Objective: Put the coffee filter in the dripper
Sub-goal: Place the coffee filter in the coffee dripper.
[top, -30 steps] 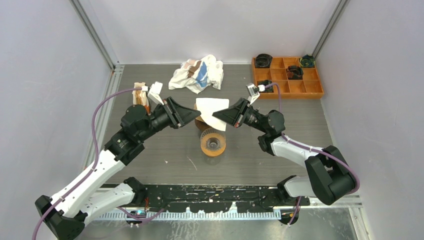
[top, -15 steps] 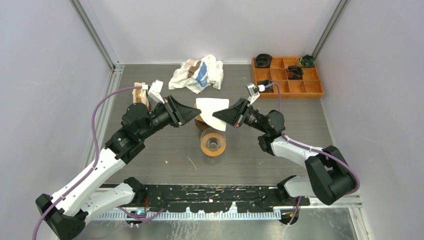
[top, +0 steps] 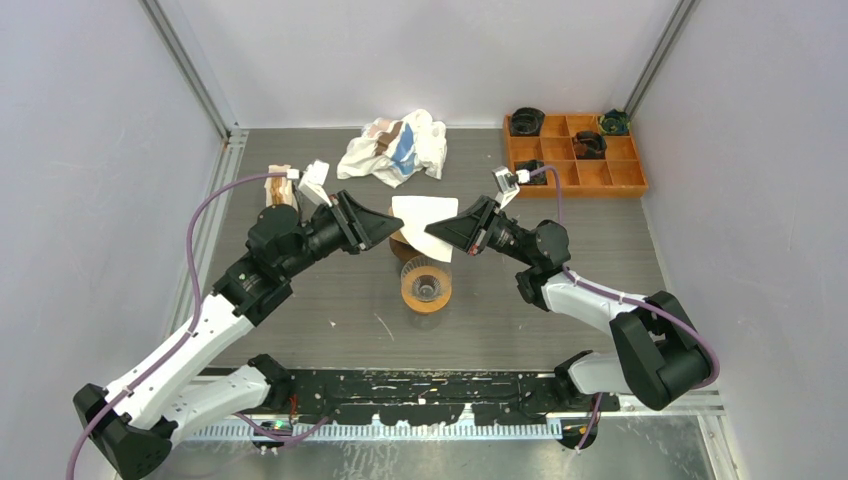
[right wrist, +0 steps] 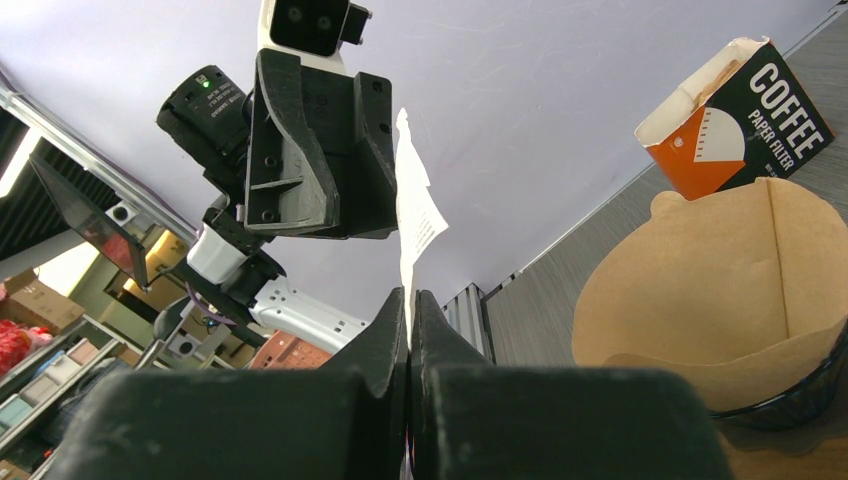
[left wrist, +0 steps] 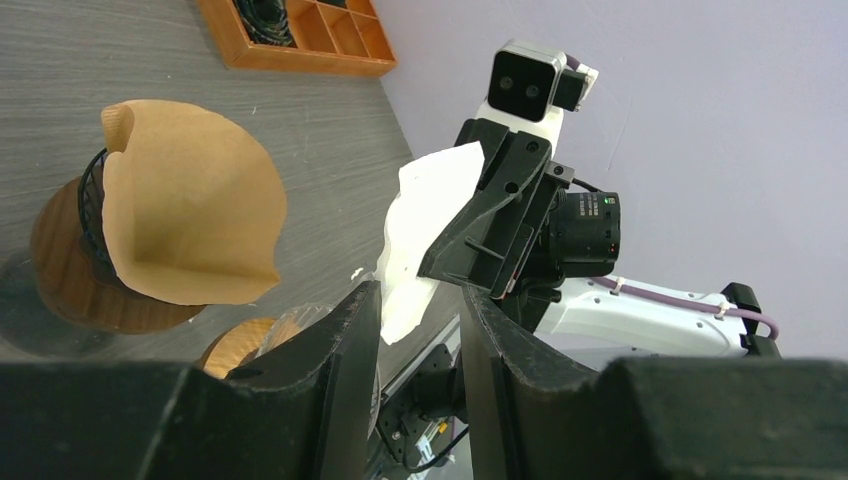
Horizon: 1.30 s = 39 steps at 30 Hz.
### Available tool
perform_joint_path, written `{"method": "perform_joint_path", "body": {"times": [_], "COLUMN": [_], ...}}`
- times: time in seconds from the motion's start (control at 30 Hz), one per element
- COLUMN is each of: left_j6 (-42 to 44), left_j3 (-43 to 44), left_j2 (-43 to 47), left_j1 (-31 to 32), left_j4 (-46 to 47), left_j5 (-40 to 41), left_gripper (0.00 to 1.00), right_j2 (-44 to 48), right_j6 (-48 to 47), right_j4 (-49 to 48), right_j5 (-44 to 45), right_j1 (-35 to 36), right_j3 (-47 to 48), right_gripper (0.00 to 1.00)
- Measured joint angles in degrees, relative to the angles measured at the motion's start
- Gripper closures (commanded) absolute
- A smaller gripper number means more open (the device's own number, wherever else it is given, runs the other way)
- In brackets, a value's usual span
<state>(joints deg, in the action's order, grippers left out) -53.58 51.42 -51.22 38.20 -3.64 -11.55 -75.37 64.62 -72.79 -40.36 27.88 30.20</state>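
Observation:
A brown paper coffee filter sits open in the black wire dripper on its wooden base, mid-table; the filter fills the right wrist view's lower right. From above, the dripper is mostly hidden under a white paper sheet. My right gripper is shut on that sheet and holds it roughly flat above the dripper. My left gripper faces it from the left, open, the sheet's edge between its fingers.
A second wood-collared glass dripper stands just in front of the first. A coffee filter box stands at the left. A crumpled bag lies at the back. An orange compartment tray holds dark parts at the back right.
My left gripper has edged slightly toward the far side. The right gripper and the white sheet have not moved.

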Motion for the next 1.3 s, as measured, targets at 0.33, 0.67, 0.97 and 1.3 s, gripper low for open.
{"method": "perform_joint_path", "body": {"times": [0.33, 0.67, 0.97, 1.3], "left_j6": [-0.2, -1.09, -1.64, -1.92], "left_j3": [0.0, 0.0, 0.0, 0.0], "left_j2": [-0.31, -0.83, -0.83, -3.02], "left_j1": [0.0, 0.0, 0.0, 0.46], "left_j4": [0.31, 1.42, 2.43, 3.85], "left_j5": [-0.28, -1.81, -2.6, -3.32], "left_gripper": [0.64, 0.64, 0.64, 0.66], "right_j2": [0.0, 0.0, 0.0, 0.0], "right_j6": [0.0, 0.0, 0.0, 0.07], "right_j4": [0.0, 0.0, -0.02, -0.02], "right_j5": [-0.02, 0.0, 0.0, -0.02], "right_j1": [0.0, 0.0, 0.0, 0.0], "right_j3": [0.0, 0.0, 0.0, 0.0], "right_gripper": [0.99, 0.99, 0.99, 0.99]}}
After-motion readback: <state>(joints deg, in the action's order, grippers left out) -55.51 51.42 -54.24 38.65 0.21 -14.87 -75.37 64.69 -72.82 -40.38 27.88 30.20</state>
